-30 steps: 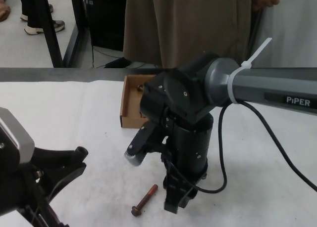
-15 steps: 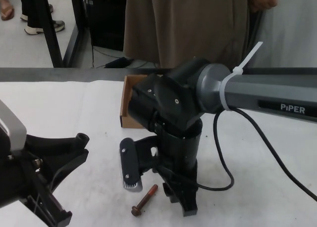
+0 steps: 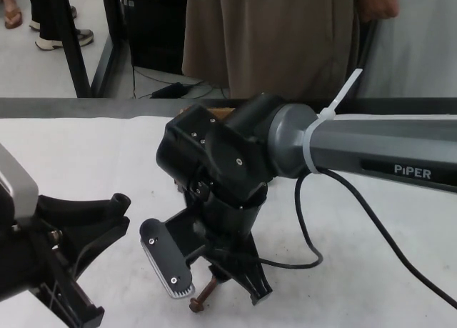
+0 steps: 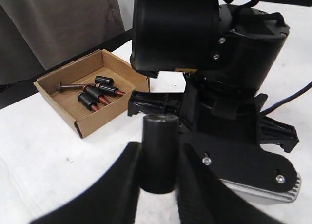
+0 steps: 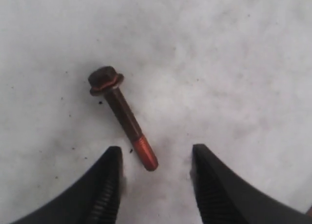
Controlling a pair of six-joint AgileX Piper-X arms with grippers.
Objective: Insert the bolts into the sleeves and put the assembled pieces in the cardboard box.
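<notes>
A rust-brown bolt lies flat on the white bench, head away from my right gripper. That gripper is open and hangs just above the bolt's threaded end, one finger on each side. In the high view the bolt shows under the right gripper near the front edge. My left gripper is shut on a black sleeve, held upright to the left of the right arm. The cardboard box behind holds several bolt-and-sleeve pieces.
The right arm's wrist hides most of the box in the high view. Its black cable loops over the bench to the right. A person stands beyond the far edge.
The right gripper swung left, turning its wrist, and now straddles the bolt. The left arm has barely moved.
</notes>
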